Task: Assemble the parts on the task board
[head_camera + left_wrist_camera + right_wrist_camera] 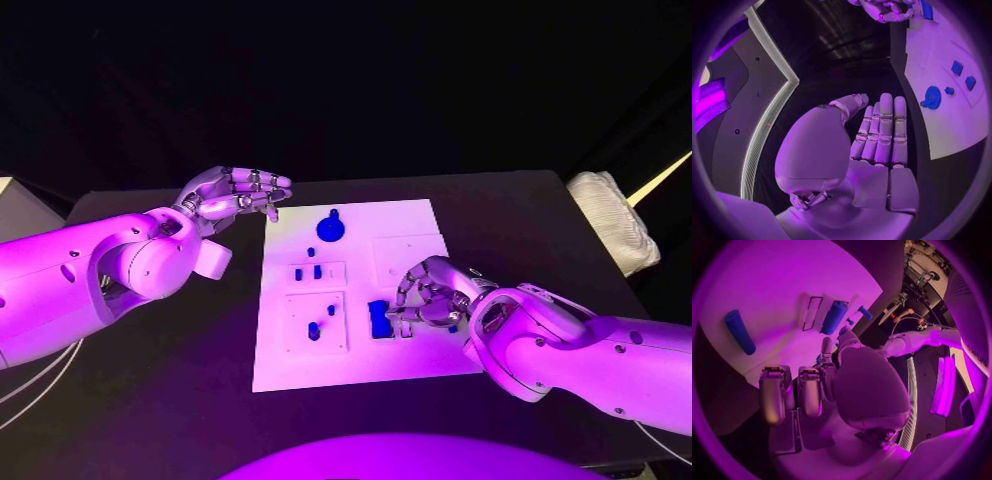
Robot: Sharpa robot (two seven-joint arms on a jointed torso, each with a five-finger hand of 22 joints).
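Now, right hand (428,298) empty over task board (433,362), left hand (235,192) empty, fingers apart.

Magenta-violet light washes everything. The task board (346,300) glows brightest against the dim black tabletop (144,400), and the room behind the board falls to darkness. Both wrist pictures bend straight edges and darken toward the rim. Soft sheen lies on the left robot hand (873,135).

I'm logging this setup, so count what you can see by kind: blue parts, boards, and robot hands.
Blue parts: 8 visible in the head view
White task board: 1
Hands: 2, the left hand and the right hand
Total: 11
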